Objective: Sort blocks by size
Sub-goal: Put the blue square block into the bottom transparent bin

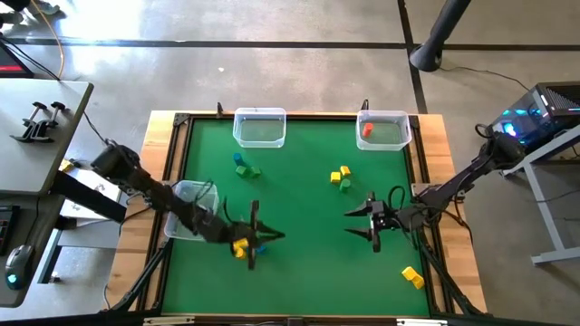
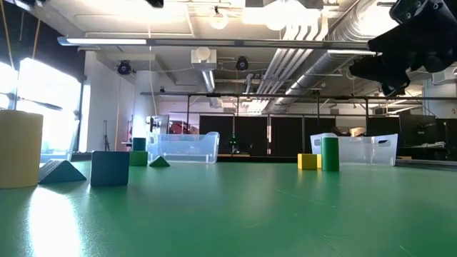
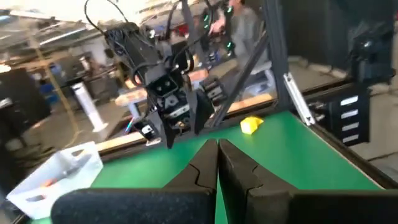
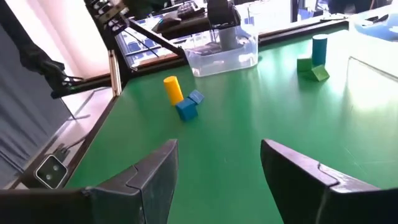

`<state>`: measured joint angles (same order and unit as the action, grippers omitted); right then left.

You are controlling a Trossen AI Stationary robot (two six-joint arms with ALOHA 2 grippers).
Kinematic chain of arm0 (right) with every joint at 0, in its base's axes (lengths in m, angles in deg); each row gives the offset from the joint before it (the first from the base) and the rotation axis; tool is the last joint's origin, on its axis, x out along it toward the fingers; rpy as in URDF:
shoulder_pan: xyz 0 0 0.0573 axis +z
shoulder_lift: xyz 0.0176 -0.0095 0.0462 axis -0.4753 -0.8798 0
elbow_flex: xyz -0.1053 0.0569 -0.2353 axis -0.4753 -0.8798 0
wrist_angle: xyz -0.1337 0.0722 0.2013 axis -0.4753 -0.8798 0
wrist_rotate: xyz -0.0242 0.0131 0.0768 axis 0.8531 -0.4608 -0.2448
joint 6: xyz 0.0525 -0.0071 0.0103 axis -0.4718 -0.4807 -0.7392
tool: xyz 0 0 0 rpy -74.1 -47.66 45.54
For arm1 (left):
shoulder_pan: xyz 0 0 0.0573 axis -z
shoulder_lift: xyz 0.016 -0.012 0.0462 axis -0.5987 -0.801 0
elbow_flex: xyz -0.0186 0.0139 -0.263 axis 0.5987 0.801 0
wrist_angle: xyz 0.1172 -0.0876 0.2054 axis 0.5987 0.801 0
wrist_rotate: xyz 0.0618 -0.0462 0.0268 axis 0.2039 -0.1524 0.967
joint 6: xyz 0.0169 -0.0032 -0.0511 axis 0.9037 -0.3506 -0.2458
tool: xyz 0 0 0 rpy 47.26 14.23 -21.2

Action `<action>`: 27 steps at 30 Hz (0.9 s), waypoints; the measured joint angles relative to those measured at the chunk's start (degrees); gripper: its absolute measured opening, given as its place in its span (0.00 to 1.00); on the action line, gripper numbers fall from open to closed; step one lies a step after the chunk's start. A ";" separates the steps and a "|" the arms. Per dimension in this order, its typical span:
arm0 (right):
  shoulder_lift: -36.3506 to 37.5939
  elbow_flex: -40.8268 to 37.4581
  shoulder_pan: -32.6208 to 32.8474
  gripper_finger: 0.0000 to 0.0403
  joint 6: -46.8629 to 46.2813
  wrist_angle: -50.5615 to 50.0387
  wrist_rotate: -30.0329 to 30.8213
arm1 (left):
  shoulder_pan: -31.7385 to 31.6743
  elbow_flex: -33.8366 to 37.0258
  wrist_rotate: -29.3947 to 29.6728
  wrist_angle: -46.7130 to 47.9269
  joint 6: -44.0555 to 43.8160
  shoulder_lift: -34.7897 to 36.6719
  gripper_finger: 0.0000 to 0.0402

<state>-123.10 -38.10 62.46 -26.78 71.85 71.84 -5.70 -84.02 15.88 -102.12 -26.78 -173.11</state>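
the left tool (image 1: 256,234) hovered at about seven o'clock on the green table (image 1: 299,272), fingers pressed together and empty, over a yellow cylinder (image 1: 240,247) and blue blocks (image 1: 259,248). green and blue blocks (image 1: 245,167) lay at ten o'clock, yellow ones (image 1: 341,176) near centre. the right tool (image 1: 372,223) hung at four o'clock, fingers apart, empty.

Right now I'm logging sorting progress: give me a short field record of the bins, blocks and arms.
bins: three clear bins
red block: inside the far right bin
yellow cylinder: beside two blue blocks, near left gripper
green blocks: on mat, near far left bin
left gripper: jaws shut, empty
right gripper: jaws open, empty, above mat
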 joint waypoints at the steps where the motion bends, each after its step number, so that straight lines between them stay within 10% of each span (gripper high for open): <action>1: 0.00 0.00 0.00 0.56 0.74 0.07 0.02 | 1.11 -1.95 2.56 3.15 -0.93 -0.97 0.00; 12: 0.00 0.18 -0.02 0.56 5.40 0.09 0.02 | 5.97 -23.90 10.95 56.29 -39.64 -7.71 0.00; 27: 0.00 0.24 -0.02 0.56 6.43 -2.15 0.02 | 1.35 -29.31 -10.42 84.39 -64.17 -8.17 0.21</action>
<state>-123.11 -37.86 62.44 -20.35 69.70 71.85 -4.35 -113.33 5.46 -17.73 -90.95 -181.28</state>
